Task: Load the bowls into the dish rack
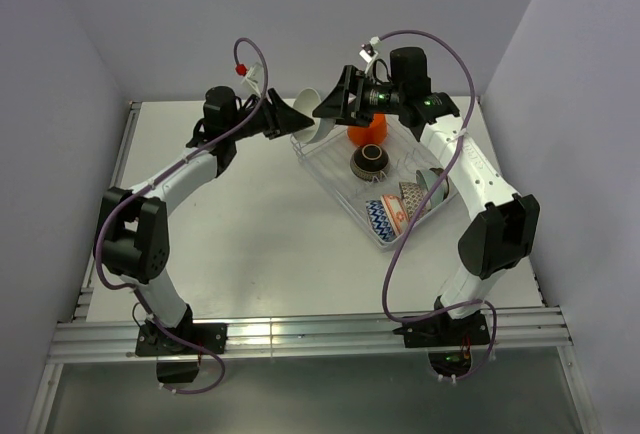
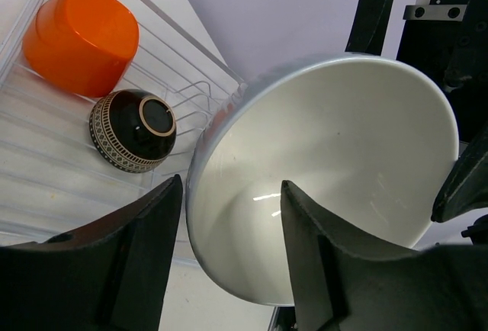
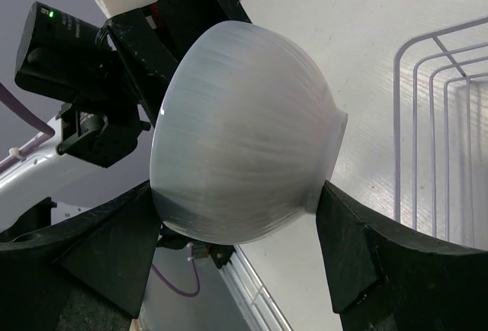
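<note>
White table (image 1: 250, 244) sits boxed in by plain lavender-grey walls (image 1: 300, 14), with an aluminium rail (image 1: 300, 339) glinting along its near edge.

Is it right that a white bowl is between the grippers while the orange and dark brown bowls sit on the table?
No: the left wrist view shows the orange bowl and dark brown bowl inside the dish rack; the rest holds.
</note>
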Tool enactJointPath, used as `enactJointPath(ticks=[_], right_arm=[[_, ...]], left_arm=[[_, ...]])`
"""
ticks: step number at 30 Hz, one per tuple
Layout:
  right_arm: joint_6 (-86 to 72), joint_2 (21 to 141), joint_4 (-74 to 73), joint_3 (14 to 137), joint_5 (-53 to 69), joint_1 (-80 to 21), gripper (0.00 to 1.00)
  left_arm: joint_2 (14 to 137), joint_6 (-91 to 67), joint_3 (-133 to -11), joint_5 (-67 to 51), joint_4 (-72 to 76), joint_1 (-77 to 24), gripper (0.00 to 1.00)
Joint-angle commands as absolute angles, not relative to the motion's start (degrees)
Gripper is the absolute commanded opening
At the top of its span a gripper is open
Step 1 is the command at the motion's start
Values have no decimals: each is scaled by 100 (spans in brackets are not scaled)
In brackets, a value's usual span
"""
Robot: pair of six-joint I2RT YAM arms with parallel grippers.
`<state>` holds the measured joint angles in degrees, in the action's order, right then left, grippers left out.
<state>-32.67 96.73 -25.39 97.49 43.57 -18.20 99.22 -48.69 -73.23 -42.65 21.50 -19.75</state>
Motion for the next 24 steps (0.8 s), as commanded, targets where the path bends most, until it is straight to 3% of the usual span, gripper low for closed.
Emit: enactJointPath(ticks=[1,12,24], right_arm=[[-3077,9589,-2381,10177,4325,-1784,0],[-2496,9589,-2804,10169,3490,-1784,0],[-1706,9940,-2857,9950,2602,-1793,0]], left_arm=[[9905,-4764,-7594,-4272,2215,-1995,60],[9993,-4588,-7743,-4061,1837,-1995,70],[10125,-4132,-7883,-3675,1240,-1995,71]])
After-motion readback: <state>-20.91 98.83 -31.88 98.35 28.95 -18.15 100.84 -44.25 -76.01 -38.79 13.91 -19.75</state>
